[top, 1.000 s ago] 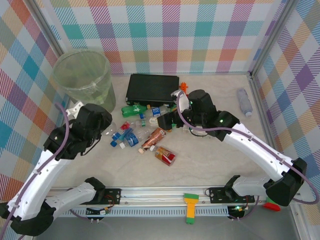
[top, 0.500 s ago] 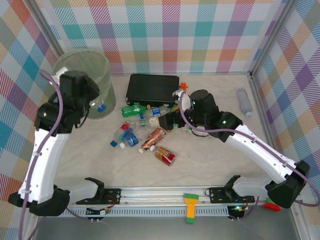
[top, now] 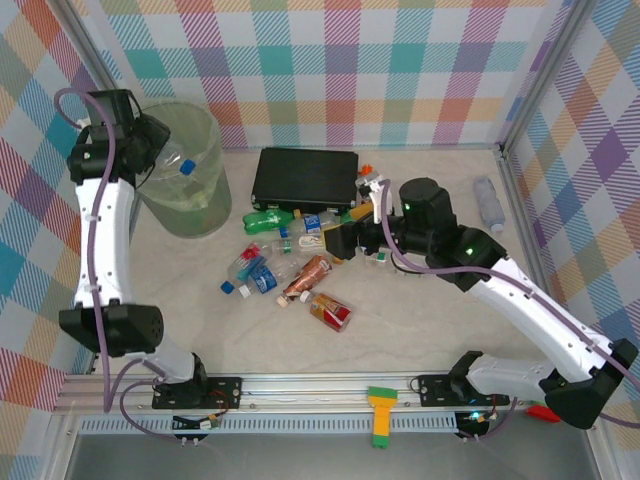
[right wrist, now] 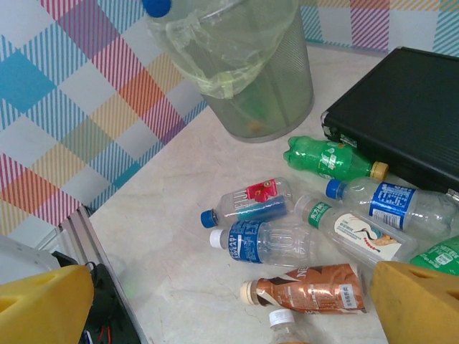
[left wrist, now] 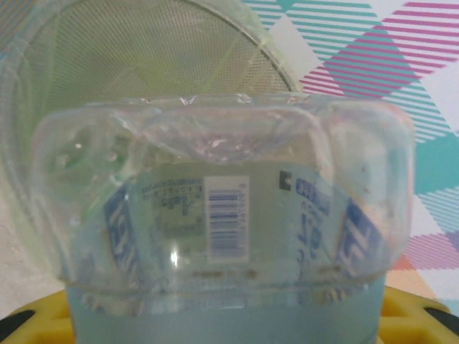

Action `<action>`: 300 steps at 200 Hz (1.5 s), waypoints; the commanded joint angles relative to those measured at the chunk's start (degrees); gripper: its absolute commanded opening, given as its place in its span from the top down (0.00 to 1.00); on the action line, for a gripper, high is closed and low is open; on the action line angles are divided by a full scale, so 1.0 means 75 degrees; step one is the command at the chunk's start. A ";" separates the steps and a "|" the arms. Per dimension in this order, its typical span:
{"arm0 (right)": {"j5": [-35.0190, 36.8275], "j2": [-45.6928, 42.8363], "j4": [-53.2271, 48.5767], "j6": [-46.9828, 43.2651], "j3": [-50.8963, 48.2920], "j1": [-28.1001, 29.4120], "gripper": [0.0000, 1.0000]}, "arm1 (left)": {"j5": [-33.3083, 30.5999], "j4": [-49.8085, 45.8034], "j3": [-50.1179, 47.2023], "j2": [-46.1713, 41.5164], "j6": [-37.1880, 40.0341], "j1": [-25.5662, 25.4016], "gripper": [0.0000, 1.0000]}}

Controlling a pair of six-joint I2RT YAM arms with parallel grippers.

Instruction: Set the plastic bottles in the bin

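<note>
Left jaws clamp a clear blue-labelled plastic bottle (top: 176, 166) above the mouth of the tall translucent pale-green bin (top: 190, 212); right jaws gape over the loose bottles (top: 312, 270) on the counter (top: 420, 320). Let go this near the rim, its capped end could clip the edge and tumble outside

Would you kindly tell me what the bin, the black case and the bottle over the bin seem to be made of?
Bin: apparently fine grey mesh lined with thin translucent pale-green film, knotted at the rim. Black case: matte, rigid-looking, perhaps plastic; hard to tell. Bottle: clear glossy thin plastic, crumpled, with a printed label.
</note>
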 commanded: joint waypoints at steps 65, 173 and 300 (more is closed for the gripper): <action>0.0464 -0.0571 -0.0405 -0.0123 0.0077 0.0062 0.01 | 0.0592 0.1354 0.1173 0.1602 -0.1367 0.0467 0.50; 0.0569 -0.0633 -0.0367 -0.0188 -0.0018 0.0062 0.01 | 0.0600 0.1053 0.1195 0.1776 -0.1417 0.0493 0.22; 0.0399 -0.0596 -0.0242 -0.0161 -0.0053 0.0062 0.01 | 0.0600 0.0805 0.1201 0.1269 -0.1073 0.0477 0.09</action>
